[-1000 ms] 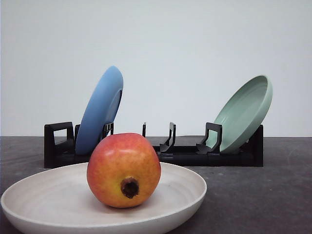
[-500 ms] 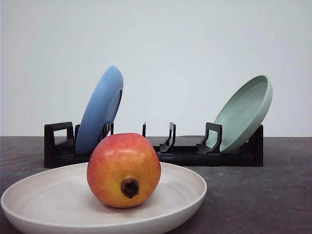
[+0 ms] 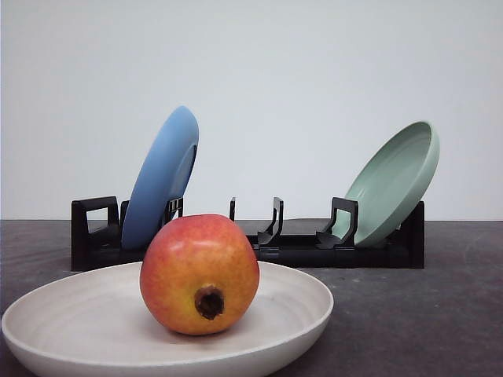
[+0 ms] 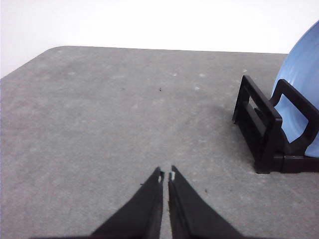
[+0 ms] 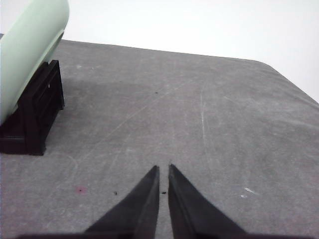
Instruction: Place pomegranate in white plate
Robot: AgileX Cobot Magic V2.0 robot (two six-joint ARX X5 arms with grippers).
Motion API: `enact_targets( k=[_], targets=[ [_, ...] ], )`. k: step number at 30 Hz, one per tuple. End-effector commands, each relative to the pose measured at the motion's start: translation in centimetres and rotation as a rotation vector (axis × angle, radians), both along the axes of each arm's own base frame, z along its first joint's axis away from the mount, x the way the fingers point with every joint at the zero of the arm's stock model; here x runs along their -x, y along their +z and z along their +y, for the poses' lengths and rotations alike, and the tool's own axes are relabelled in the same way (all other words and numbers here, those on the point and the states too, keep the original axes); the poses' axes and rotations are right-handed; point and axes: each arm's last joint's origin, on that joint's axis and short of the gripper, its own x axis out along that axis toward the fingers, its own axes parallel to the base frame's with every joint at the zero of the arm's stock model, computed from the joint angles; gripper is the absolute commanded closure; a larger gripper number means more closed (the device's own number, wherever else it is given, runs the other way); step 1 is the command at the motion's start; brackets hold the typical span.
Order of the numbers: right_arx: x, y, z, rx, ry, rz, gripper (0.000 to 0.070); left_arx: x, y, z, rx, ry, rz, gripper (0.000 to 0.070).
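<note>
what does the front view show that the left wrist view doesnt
Front view: the pomegranate sitting in the white plate, calyx toward the camera, and the green plate leaning in the rack's right end. Left wrist view: the left gripper, jaws nearly touching, holding nothing, over bare table. Both: the blue plate standing in the black rack, and the grey table.

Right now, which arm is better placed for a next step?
Neither, by my read. The pomegranate already sits in the white plate. The left gripper and right gripper are both shut over bare table, holding nothing.
</note>
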Motion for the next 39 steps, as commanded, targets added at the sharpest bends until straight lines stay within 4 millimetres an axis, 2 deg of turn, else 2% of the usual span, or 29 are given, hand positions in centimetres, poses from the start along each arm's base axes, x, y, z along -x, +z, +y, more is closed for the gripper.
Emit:
enact_targets(
  k=[1,39],
  targets=[
    [-0.02,-0.05,0.0,0.0,0.001,-0.005,0.067,-0.04,-0.39,0.02,-0.009,0.002,0.013,0.07],
    [-0.02,-0.05,0.0,0.0,0.001,-0.005,0.0671,-0.04,-0.39,0.02,-0.009,0.002,0.013,0.07]
  ],
)
